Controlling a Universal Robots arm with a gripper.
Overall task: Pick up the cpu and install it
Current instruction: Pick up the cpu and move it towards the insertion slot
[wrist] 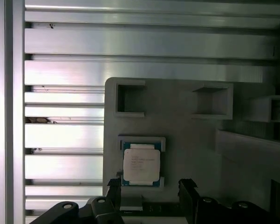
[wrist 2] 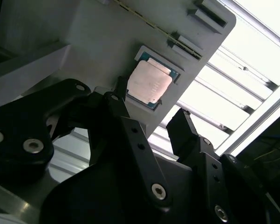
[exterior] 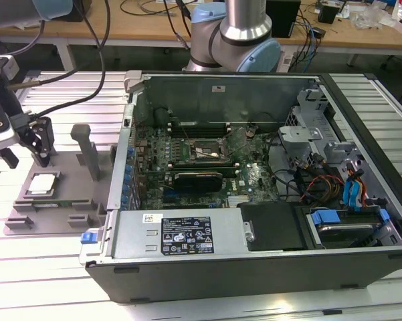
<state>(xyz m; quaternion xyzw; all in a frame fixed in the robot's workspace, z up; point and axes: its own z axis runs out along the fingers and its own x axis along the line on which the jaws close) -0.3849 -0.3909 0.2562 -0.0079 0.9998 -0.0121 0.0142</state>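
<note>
Pick-up step: my end effector (wrist: 150, 185) hangs open, empty, over the cpu (wrist: 140, 164), apparently clear of it; the grasp calls for squaring to its edges.

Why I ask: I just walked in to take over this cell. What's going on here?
A single robot arm is working on a CPU install. Its gripper is open and hangs over the cpu, not closed on it. The chip lies flat in its recess in the grey tray at the exterior view's left, so nothing is picked up yet. The open computer case sits toward the exterior view's right with the motherboard socket exposed.
</note>
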